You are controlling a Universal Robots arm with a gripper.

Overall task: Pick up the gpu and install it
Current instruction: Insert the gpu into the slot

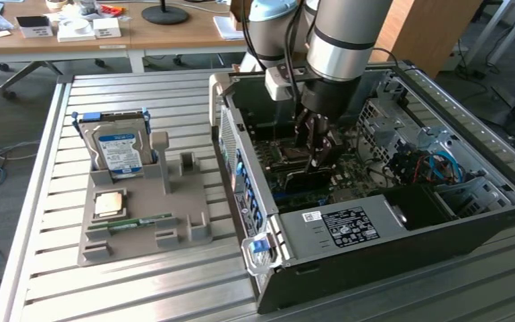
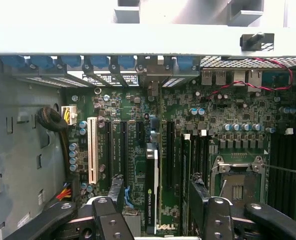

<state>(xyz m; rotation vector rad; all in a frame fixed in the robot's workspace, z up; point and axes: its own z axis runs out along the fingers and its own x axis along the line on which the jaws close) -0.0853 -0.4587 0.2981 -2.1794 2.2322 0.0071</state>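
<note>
So the gpu [image 2: 152, 187] is standing on edge in a motherboard [image 2: 237, 107] slot inside the open pc case [image 1: 472, 221], and the hand [image 2: 155, 212] hangs right over it with its fingers [image 2: 115, 192] spread wide, gripping nothing.

The gpu [image 2: 152, 187] shows a black face with a green logo and white lettering. The motherboard [image 2: 138, 115] is dark green, with black slots and one white slot [image 2: 92, 150]. The case [image 1: 401, 248] is black; the hard drive's label [image 1: 119, 153] is blue and white. The tray [image 1: 141, 215] is grey-beige, the table [image 1: 132, 288] ribbed silver-grey. The jaws are black.
</note>
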